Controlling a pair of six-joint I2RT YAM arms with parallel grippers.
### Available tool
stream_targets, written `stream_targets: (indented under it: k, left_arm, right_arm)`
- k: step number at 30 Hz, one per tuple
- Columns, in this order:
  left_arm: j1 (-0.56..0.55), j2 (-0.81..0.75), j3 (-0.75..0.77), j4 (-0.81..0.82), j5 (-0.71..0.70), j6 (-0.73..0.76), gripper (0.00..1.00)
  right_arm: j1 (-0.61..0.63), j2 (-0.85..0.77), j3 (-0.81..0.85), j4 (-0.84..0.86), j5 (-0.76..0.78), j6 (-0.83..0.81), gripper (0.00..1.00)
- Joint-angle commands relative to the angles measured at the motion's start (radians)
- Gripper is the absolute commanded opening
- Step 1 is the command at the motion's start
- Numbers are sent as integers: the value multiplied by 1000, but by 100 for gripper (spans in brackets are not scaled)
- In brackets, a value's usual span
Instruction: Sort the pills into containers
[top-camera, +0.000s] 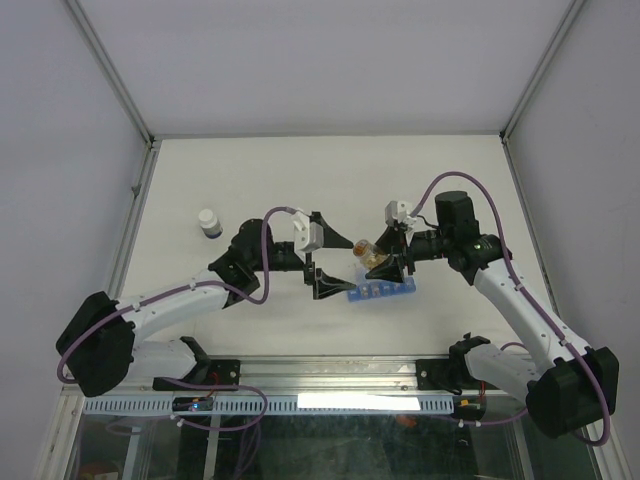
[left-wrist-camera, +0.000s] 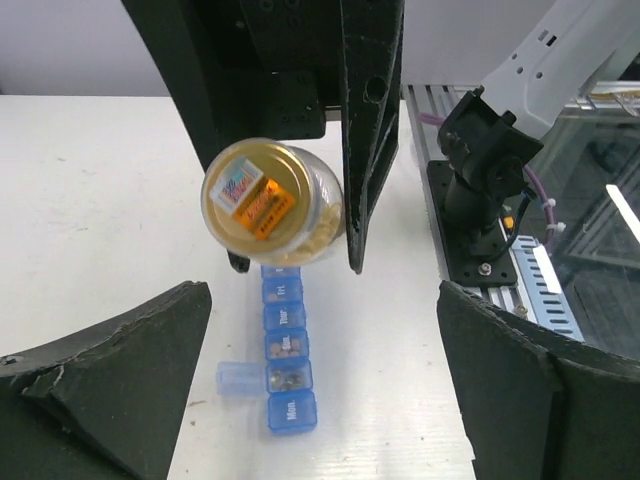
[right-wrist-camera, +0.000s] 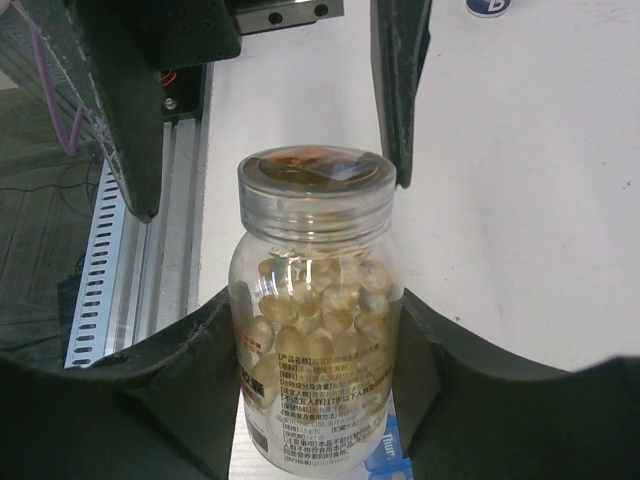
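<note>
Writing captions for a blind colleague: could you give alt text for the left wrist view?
The right gripper holds a clear bottle of yellowish pills, cap toward the camera, above a blue pill organiser on the white table. One compartment is open with small pills inside.

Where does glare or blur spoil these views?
Top view: evenly lit, one blown-out white strip below the table edge. Left wrist view: bottle and pill box sharp, the bottle's label glowing orange. Right wrist view: bottle sharp, pills inside plainly visible.
</note>
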Motion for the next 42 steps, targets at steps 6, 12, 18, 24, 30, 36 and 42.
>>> stream_targets:
  k: [6,12,18,24,30,36,42]
  left_arm:
    - [1,-222,-226,356,-309,-401,99]
    - [2,-270,-239,319,-431,-670,96]
    - [-95,-245,-29,-141,-722,-685,83]
    - [-212,-182,121,-311,-891,-599,80]
    - [-232,-111,198,-337,-853,-567,78]
    - [-243,-55,241,-340,-806,-554,75]
    - [-245,-40,244,-341,-785,-554,65]
  right_arm:
    - [-3,-10,37,57,-30,6,0]
    - [-3,-7,37,58,-27,5,0]
    - [-4,-6,38,56,-28,4,0]
    - [-4,-7,38,55,-28,0,0]
    - [-5,-5,39,55,-27,0,0]
    - [-5,-4,38,54,-25,0,0]
    - [-6,-5,37,53,-27,0,0]
